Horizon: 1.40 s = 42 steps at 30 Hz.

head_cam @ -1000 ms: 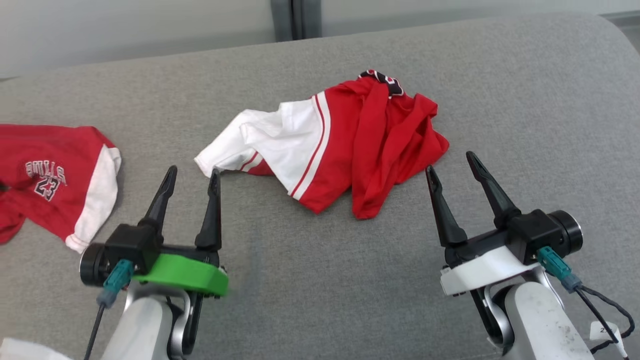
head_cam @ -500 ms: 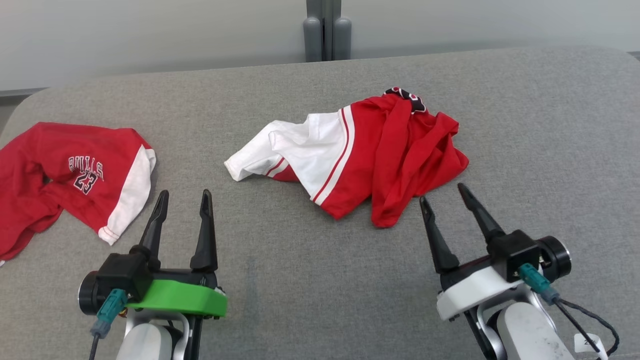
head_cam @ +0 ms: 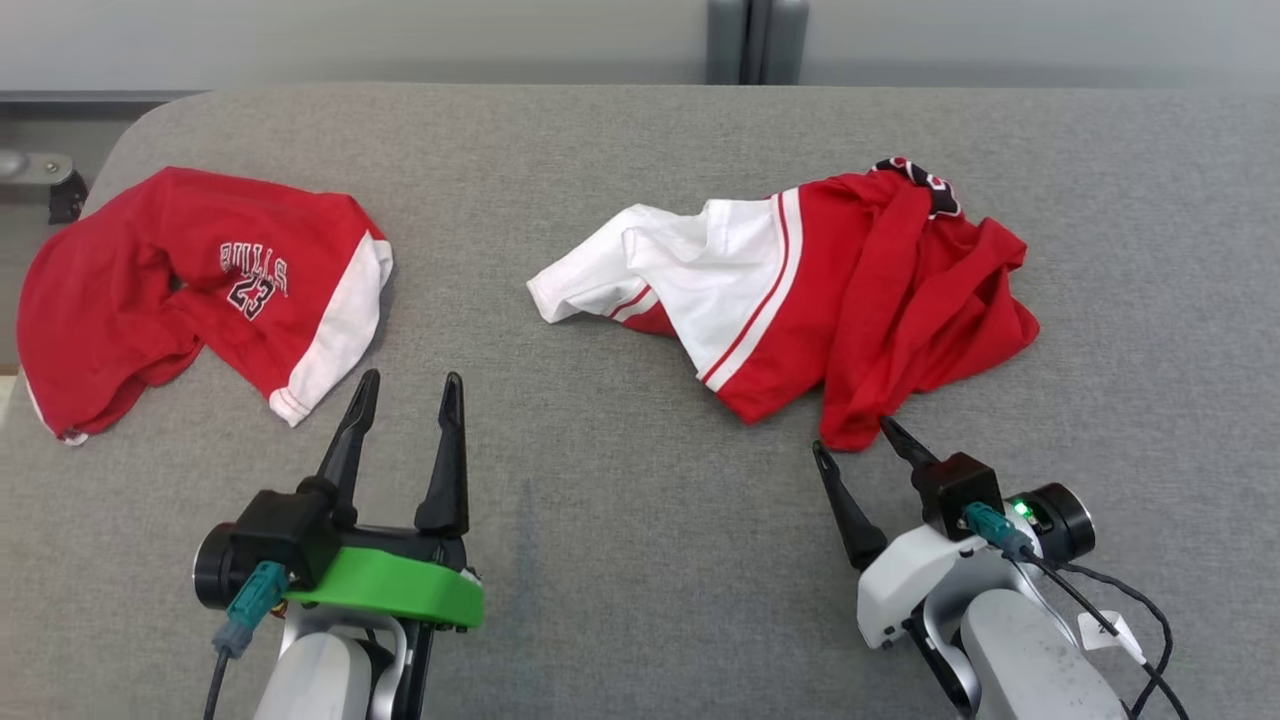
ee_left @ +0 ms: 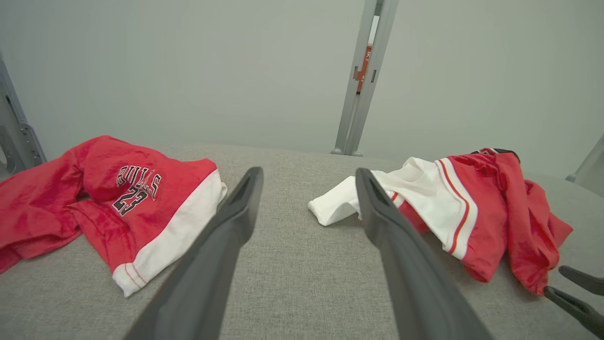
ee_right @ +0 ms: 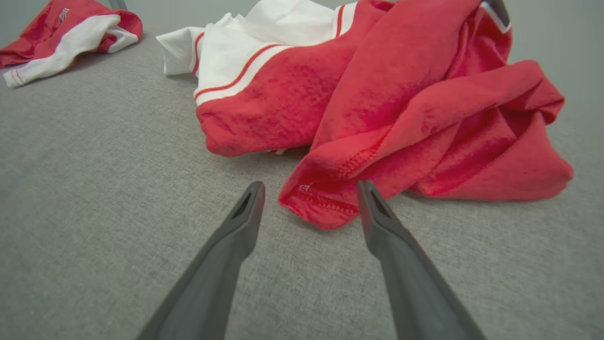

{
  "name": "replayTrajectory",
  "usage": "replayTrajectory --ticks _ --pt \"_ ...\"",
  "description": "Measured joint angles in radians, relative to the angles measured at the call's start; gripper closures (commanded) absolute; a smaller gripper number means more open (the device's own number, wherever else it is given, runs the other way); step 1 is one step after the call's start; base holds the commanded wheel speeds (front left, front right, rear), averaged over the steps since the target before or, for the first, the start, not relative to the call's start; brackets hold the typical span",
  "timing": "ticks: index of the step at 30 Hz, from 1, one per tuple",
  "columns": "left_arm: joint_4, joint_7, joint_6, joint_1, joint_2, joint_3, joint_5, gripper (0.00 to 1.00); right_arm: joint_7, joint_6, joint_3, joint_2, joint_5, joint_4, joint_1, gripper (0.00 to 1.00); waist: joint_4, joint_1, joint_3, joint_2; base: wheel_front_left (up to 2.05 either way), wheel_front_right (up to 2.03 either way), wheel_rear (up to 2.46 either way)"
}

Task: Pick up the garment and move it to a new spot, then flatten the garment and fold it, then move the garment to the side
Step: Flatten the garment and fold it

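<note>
Since the earlier frame my head view has swung left, and my right tool [head_cam: 854, 435] has come forward to the garment [head_cam: 800, 290], a crumpled red-and-white jersey lying right of centre on the tabletop [head_cam: 600, 500]. The jaws are wide and empty, straddling the near red hem corner; possibly touching it, unclear. My left tool [head_cam: 411, 377] is wide, empty and well apart. Risk: pinching one layer only, so the bundle drags or slips. Grey fabric surface; second jersey [head_cam: 200, 290] far left; pale wall [head_cam: 400, 40] behind.

Red and white on the garment [head_cam: 850, 290], thin red stripes along the white, black patch at its top edge. Red with a white band and dark "BULLS 23" print on the second shirt [head_cam: 150, 280]. Plain grey weave on the padded surface [head_cam: 620, 500].
</note>
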Motion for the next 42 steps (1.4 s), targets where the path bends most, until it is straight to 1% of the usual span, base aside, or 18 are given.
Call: replayTrajectory --ticks 6,7,8,11,14,18,21,24,29,33,37,38,39,42 --pt "0.002 0.000 0.007 -0.008 -0.001 -0.025 -0.026 0.00 -0.001 0.000 -0.011 0.001 0.002 0.090 -0.052 0.00 0.055 0.0000 0.026 0.0000 0.00 0.00 0.00" --pt "0.003 0.000 0.008 -0.009 -0.001 -0.026 -0.026 0.00 -0.002 0.000 -0.011 0.001 0.004 0.100 -0.056 0.57 0.061 0.0000 0.029 0.0000 0.00 0.00 0.00" --pt "0.003 0.000 0.011 -0.009 -0.001 -0.028 -0.028 0.00 -0.002 0.000 -0.012 0.001 0.004 0.109 -0.061 1.00 0.067 0.0000 0.033 0.0000 0.00 0.00 0.00" --pt "0.005 0.000 0.017 -0.009 -0.001 -0.024 -0.032 0.00 -0.002 0.000 -0.026 0.002 0.005 0.109 -0.072 1.00 0.072 0.0000 0.043 0.0000 0.00 0.00 0.00" --pt "0.012 0.000 0.019 -0.007 -0.001 -0.023 -0.032 0.00 -0.003 0.000 -0.060 0.002 0.006 0.057 -0.068 1.00 0.061 0.0000 0.043 0.0000 0.00 0.00 0.00" --pt "0.015 0.000 0.019 -0.006 -0.001 -0.019 -0.034 0.00 -0.003 0.000 -0.133 -0.001 -0.013 -0.036 -0.013 1.00 0.030 0.0000 0.034 0.0000 0.00 0.00 0.00" --pt "0.019 0.000 0.020 -0.003 -0.001 -0.019 -0.034 0.00 -0.003 0.000 -0.154 -0.018 0.000 -0.081 0.034 1.00 -0.004 0.0000 0.021 0.0000 0.00 0.00 0.00" --pt "0.021 0.000 0.019 0.004 -0.002 -0.025 -0.034 0.00 -0.002 0.000 -0.185 -0.075 0.017 -0.113 0.064 1.00 -0.040 0.0000 0.003 0.0000 0.00 0.00 0.00" --pt "0.021 0.000 0.019 0.012 -0.002 -0.052 -0.047 0.00 0.059 0.000 -0.276 -0.185 0.053 -0.152 0.099 1.00 -0.091 0.0000 -0.042 0.0000 0.00 0.00 0.00" --pt "0.017 0.000 0.030 0.018 -0.002 -0.067 -0.053 0.00 0.104 0.000 -0.333 -0.243 0.074 -0.159 0.107 1.00 -0.116 0.0000 -0.075 0.0000 0.00 0.00 0.00" --pt "0.007 0.000 0.034 0.023 -0.002 -0.080 -0.060 0.00 0.128 0.000 -0.388 -0.296 0.068 -0.126 0.105 1.00 -0.130 0.0000 -0.089 0.0000 0.00 0.00 0.00" --pt "0.005 0.000 0.034 0.023 -0.003 -0.082 -0.060 0.00 0.128 0.000 -0.397 -0.304 0.056 -0.114 0.103 0.08 -0.129 0.0000 -0.088 0.0001 0.00 0.00 0.00" --pt "0.005 0.000 0.034 0.023 -0.003 -0.083 -0.060 0.00 0.128 0.000 -0.415 -0.310 0.036 -0.097 0.098 0.00 -0.127 0.0000 -0.086 0.0000 0.00 0.00 0.00" --pt "0.006 0.000 0.037 0.022 -0.003 -0.083 -0.060 0.00 0.123 0.000 -0.464 -0.306 0.000 -0.059 0.074 0.00 -0.117 0.0000 -0.079 0.0000 0.00 0.00 0.00"
